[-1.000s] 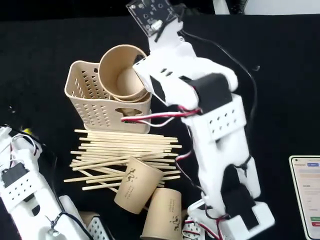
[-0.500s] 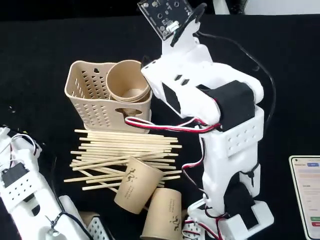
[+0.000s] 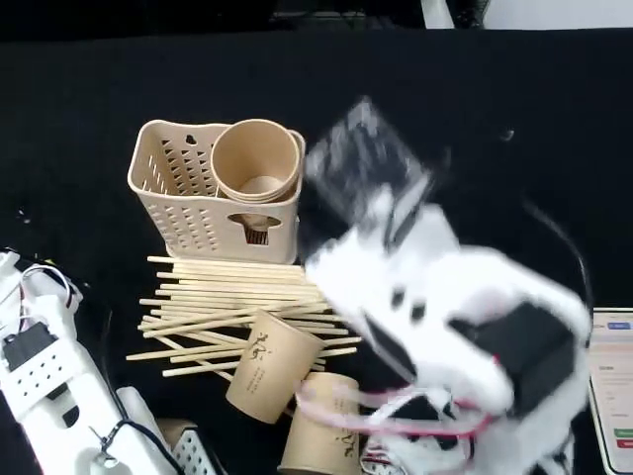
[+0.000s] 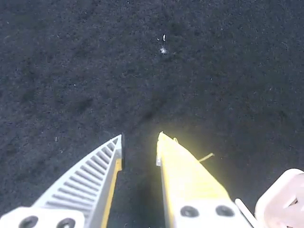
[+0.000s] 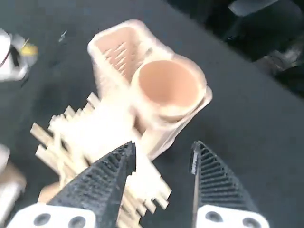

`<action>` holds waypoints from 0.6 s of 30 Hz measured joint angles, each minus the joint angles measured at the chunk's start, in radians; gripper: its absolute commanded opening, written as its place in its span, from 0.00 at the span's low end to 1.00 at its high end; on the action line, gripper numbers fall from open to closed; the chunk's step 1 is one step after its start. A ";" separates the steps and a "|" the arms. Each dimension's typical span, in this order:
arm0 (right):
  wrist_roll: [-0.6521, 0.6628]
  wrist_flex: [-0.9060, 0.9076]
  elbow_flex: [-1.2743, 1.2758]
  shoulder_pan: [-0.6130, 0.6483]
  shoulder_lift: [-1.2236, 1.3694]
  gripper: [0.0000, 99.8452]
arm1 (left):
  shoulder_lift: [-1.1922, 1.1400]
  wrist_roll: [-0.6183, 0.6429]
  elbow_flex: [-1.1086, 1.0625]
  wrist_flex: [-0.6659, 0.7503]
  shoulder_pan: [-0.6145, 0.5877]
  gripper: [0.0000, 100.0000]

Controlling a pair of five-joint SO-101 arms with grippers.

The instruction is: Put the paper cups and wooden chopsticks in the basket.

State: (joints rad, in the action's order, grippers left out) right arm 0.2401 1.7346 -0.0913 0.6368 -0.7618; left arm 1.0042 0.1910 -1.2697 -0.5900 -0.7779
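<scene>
I'm working over the black tablecloth point(image 3: 119, 79). The right arm point(image 3: 445, 327) is showing as a white blur across the near right side, so I'm not trusting its pose from the high view.

The basket point(image 3: 173, 188) is sitting upright at centre-left. A nested stack of paper cups point(image 3: 255, 160) is standing in its right end, mouths up, and the left end is looking free.

Just in front of it the wooden chopsticks point(image 3: 237, 292) are lying in a loose pile. Two more cups, one point(image 3: 269, 364) and another point(image 3: 318, 424), are lying tipped on the pile's near edge.

The right gripper point(image 5: 164, 154) is hanging part open w/ nothing in it, above the basket and sticks. The left gripper point(image 4: 139, 142) is parted only a little, empty, over bare cloth.

Next step, I reckon, is another cup w/ the right arm. I'm planning to take the upper one by the rim – one finger inside, one outside – and lift straight up so the sticks aren't scattering. Then I'm nesting it on the stack, approx centred, keeping the free end for chopsticks.
</scene>
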 measured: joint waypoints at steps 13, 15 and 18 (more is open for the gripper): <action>0.176 -0.209 0.899 0.186 -0.132 0.28 | 0.000 0.003 0.000 0.000 0.000 0.13; 0.216 -0.218 0.922 0.213 -0.132 0.28 | 0.000 0.003 0.000 0.000 0.000 0.13; 0.273 -0.261 0.959 0.247 -0.132 0.28 | 0.000 0.006 0.000 0.000 0.000 0.13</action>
State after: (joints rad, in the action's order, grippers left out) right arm 0.5132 1.4737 0.8677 0.8838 -0.8938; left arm 1.0042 0.1972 -1.2697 -0.5900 -0.7779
